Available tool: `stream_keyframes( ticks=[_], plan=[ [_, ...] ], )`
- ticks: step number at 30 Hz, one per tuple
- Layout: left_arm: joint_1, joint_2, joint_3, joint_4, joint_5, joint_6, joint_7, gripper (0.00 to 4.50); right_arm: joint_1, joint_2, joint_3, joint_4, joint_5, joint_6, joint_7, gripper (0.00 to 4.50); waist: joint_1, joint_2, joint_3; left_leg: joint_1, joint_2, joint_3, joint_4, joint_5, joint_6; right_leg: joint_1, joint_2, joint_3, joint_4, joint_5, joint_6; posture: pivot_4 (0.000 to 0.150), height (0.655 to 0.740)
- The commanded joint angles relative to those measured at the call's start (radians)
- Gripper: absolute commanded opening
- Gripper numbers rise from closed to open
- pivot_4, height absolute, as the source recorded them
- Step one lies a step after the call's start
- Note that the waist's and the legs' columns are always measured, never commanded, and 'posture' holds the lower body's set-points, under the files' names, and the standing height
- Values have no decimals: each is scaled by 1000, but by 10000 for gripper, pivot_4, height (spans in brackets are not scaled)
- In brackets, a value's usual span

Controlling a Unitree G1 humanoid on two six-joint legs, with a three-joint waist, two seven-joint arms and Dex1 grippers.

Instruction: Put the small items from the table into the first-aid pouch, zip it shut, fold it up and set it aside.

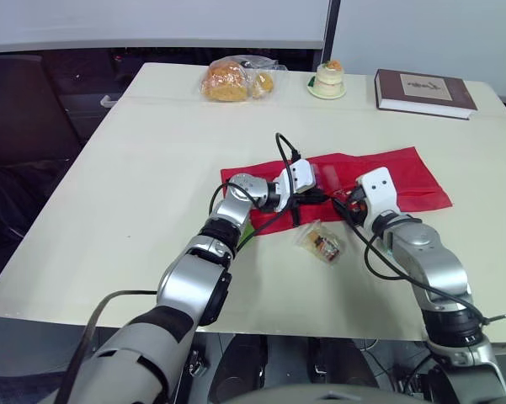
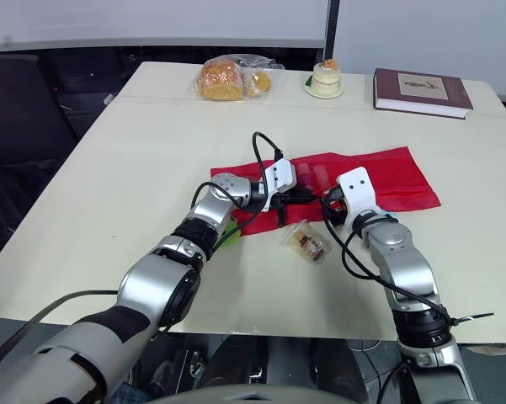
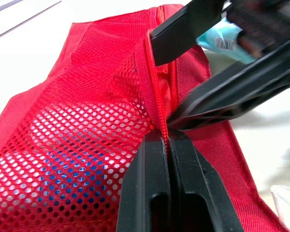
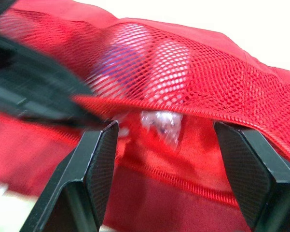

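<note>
left pincer (image 3: 167, 138) clamps pouch (image 1: 408, 180) edge, right pincer (image 4: 167, 131) spread.

Cream table (image 1: 118, 202), white wall (image 1: 421, 34) behind

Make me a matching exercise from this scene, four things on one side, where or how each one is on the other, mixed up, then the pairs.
Things:
1. left gripper
2. right gripper
3. small clear plastic packet
4. maroon hardcover book

States:
A. far right corner of the cream table
B. open at the mouth of the red mesh pouch
C. shut on the pouch's zip edge
D. on the table by the pouch's near edge

Pairs: 1-C, 2-B, 3-D, 4-A.
</note>
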State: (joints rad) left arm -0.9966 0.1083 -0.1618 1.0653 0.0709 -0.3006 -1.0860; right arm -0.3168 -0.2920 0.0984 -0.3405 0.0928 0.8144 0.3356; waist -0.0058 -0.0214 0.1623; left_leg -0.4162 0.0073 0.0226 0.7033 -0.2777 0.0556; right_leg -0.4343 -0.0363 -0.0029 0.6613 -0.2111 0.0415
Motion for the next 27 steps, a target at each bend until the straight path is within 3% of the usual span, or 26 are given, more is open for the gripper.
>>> stream_keyframes(
  ticks=[1, 2, 3, 5, 10, 14, 17, 18, 19, 25, 26, 27],
  plan=[
    [-28, -8, 14, -8, -23, -5, 0, 0, 2, -29, 8, -49, -3, -7, 12, 19893, 1, 0, 0, 0, 0, 0, 0, 0, 0, 0, 0, 0, 0, 0, 0, 1500, 7289],
    [-31, -8, 14, -5, -23, -5, 1, 0, 3, -34, 10, -48, -4, -12, 15, 15468, 1, 0, 0, 0, 0, 0, 0, 0, 0, 0, 0, 0, 0, 0, 0, 1500, 7289],
    [-33, -8, 15, -2, -23, -6, 1, 0, 5, -38, 6, -55, 4, -13, 22, 7939, 0, 0, 0, 0, 0, 0, 0, 0, 0, 0, 0, 0, 0, 0, 0, 1500, 7289],
    [-37, -6, 15, 2, -22, -8, 1, 0, 16, -53, -14, -89, 34, -8, 46, 274, 1, 0, 0, 0, 0, 0, 0, 0, 0, 0, 0, 0, 0, 0, 0, 1500, 7289],
    [-43, 6, 17, 13, -19, -14, -2, 0, 97, -184, -118, -201, 142, -60, 202, 274, 3, 0, 0, 0, 0, 0, 0, 0, 0, 0, 0, 0, -1, 0, 0, 1500, 7289],
    [-48, 23, 19, 31, -15, -24, 2, 0, 207, -324, -289, -251, 287, -144, 413, 274, 4, 0, 0, 0, 0, 0, 0, 0, 0, 0, 0, 0, -1, 0, 0, 1500, 7289],
    [-51, 35, 18, 47, -11, -33, 4, 0, 251, -395, -401, -230, 374, -196, 516, 7480, -1, 0, 0, 0, 0, 0, 0, 0, 0, 1, 0, 0, -1, 0, 0, 1500, 7289],
    [-52, 40, 18, 52, -10, -36, 5, 0, 262, -414, -431, -222, 398, -202, 539, 13501, -4, 0, 0, 1, 0, 0, 0, 0, 0, 1, 0, 0, -1, 0, 0, 1500, 7289],
    [-53, 45, 17, 57, -8, -40, 6, 0, 281, -444, -463, -210, 410, -216, 575, 15586, -5, 0, 0, 1, 0, 0, 0, 0, 0, 1, 0, 0, -1, 0, 0, 1500, 7289],
    [-62, 81, 23, 88, 0, -68, 16, 0, 414, -548, -671, -179, 562, -270, 807, 41564, 2, 0, 0, 1, 1, 0, -1, 0, 0, 1, 1, 0, -1, 0, 0, 1500, 7289],
    [-64, 88, 23, 94, 1, -73, 15, 0, 441, -567, -699, -177, 574, -285, 851, 44814, 3, 0, 0, 1, 1, 0, -1, 0, 0, 1, 1, 0, -1, 0, 0, 1500, 7289],
    [-67, 99, 24, 99, 2, -78, 12, 0, 450, -586, -735, -165, 590, -291, 880, 44814, 3, 0, 0, 1, 1, 0, -1, 0, 0, 1, 1, 0, -1, 0, 0, 1500, 7289]
  ],
)
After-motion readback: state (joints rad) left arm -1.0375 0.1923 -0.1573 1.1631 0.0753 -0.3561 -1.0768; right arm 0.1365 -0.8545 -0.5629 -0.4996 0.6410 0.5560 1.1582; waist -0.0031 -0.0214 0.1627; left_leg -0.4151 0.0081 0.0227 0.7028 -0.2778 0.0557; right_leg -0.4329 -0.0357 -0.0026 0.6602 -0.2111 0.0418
